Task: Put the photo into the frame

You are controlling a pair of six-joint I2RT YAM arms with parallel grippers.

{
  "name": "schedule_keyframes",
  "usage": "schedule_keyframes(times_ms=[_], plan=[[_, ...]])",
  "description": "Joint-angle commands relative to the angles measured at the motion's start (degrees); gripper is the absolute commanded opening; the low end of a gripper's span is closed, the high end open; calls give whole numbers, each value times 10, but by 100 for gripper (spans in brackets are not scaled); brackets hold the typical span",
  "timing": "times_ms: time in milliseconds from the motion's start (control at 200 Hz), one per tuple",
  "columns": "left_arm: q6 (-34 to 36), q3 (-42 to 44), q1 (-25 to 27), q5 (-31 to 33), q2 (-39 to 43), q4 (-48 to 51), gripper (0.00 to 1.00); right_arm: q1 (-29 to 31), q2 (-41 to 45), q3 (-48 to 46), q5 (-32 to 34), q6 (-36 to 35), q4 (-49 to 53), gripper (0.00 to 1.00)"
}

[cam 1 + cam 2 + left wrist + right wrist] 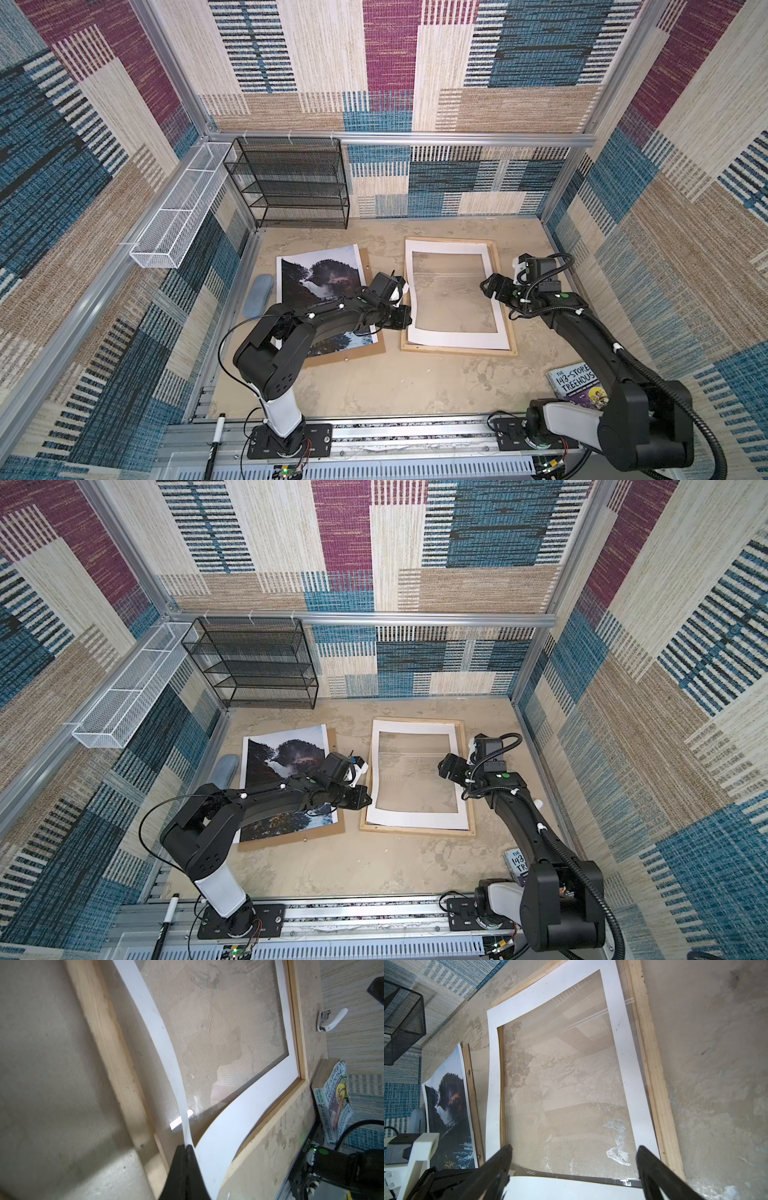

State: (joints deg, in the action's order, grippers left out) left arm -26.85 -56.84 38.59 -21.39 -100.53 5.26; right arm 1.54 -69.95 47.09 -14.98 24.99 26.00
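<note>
The photo (320, 282) (286, 758) (450, 1105), a dark waterfall print with a white border, lies flat on a brown backing board (349, 357) left of centre. The pale wood frame (457, 351) (415, 833) (116, 1059) (654, 1064) lies to its right, with a reflecting pane inside. A white open-centred mat board (457, 337) (415, 818) (228, 1126) (550, 989) rests in it. My left gripper (408, 315) (368, 798) (186, 1147) is shut on the mat's left edge, which is raised and bowed. My right gripper (486, 286) (442, 766) (574, 1148) hangs open over the frame's right part, holding nothing.
A paperback book (575, 384) (332, 1101) lies at the front right beside the right arm. A black mesh shelf (291, 183) and a white mesh basket (178, 216) stand at the back left. A blue-grey case (257, 295) lies left of the photo. A marker (216, 440) rests on the front rail.
</note>
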Motion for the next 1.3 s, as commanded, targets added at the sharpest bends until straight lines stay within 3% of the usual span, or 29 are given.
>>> schedule_keyframes(times_ms=[0, 315, 491, 1297], plan=[[20, -7, 0, -9, -5, -6, 3, 0, 0, 1, 2, -1, -12, 95], [26, -25, 0, -3, -14, 4, 5, 0, -2, 5, 2, -5, -11, 95], [27, -27, 0, 3, -11, 12, 25, -1, -3, 5, 1, -6, -10, 95], [35, -14, 0, 28, 24, 32, 33, -1, 2, -2, 2, -11, -12, 95]])
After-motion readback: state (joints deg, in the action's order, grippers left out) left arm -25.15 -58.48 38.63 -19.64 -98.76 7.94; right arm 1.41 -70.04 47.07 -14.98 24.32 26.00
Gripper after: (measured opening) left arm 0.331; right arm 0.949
